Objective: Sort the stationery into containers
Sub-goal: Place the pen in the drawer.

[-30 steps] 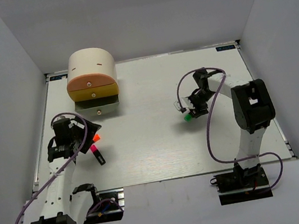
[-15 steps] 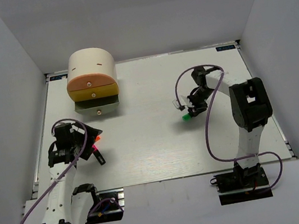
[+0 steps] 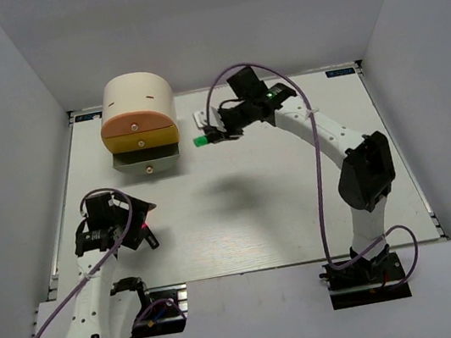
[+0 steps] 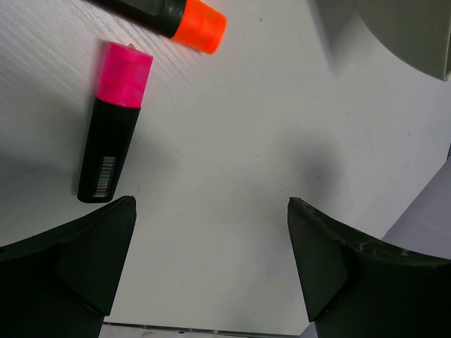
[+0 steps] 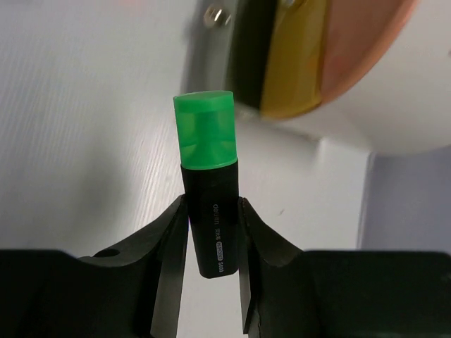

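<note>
The right arm has swung off the middle right of the counter (image 3: pixel 300 208) and stretched far over to the cream cabinet (image 3: pixel 139 97). Its right fingers (image 5: pixel 163 243) have carried the green-capped marker (image 5: pixel 208 165) along, so it now hangs just right of the drawers. The left arm has drawn back a little toward the near edge, left fingers (image 4: pixel 74 264) spread, and from above it now covers the orange-capped marker (image 4: pixel 199 24).

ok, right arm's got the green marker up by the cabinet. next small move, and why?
Probably shift the right gripper a little to the robot's left, until the green marker hangs over the lowest drawer. That drawer sticks out from the cabinet, seemingly open. The marker, clamped by its black body, sits just off the drawer's right edge, so releasing now would likely miss.
</note>
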You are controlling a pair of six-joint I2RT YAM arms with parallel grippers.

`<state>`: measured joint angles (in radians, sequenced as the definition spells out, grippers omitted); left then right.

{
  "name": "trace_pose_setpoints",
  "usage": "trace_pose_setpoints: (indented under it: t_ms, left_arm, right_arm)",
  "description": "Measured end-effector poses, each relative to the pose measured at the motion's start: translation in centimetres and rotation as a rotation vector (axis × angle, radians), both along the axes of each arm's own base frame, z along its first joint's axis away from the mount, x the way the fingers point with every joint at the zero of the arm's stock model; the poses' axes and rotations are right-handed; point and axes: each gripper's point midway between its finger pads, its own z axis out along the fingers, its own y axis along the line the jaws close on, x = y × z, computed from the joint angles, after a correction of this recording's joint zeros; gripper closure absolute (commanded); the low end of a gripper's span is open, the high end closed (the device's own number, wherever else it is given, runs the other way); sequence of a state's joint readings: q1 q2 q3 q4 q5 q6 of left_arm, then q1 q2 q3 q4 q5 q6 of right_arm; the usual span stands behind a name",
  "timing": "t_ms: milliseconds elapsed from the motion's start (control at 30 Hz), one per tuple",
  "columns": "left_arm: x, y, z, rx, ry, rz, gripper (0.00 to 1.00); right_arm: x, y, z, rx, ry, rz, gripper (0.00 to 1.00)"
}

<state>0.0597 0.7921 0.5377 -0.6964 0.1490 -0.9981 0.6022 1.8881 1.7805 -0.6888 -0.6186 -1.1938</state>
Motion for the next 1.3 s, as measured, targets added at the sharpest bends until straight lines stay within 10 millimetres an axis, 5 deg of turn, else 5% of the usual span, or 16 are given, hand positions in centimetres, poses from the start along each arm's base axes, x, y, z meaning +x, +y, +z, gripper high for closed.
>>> trace_pose_setpoints:
  t_ms: [100, 200, 600, 800, 1100, 1300]
  left_arm:
    - [-0.1, 0.0, 0.2, -0.001, -0.008, 0.007, 0.01]
    - [-0.2, 0.0, 0.4, -0.004, -0.016, 0.012, 0.01]
    - [-1.3, 0.0, 0.0, -0.006, -0.011, 0.016, 0.01]
    - [-2.1, -0.1, -0.4, -0.007, -0.003, 0.016, 0.01]
    - [-2.6, -0.1, -0.5, -0.008, 0.009, 0.015, 0.01]
    - [-2.9, -0.1, -0.6, -0.008, 0.015, 0.016, 0.01]
  right_arm:
    - [0.6, 4.7, 3.4, 0.122, 0.000, -0.032, 1.00]
    - [0.5, 8.4, 4.6, 0.209, 0.034, -0.061, 1.00]
    - [-2.8, 17.4, 2.2, 0.321, 0.125, -0.094, 1.00]
    - [-1.3, 19.0, 2.3, 0.381, 0.077, -0.170, 1.00]
    - [1.6, 19.0, -2.9, 0.328, 0.061, -0.284, 1.00]
    - [2.1, 18.9, -3.4, 0.327, 0.035, -0.301, 0.99]
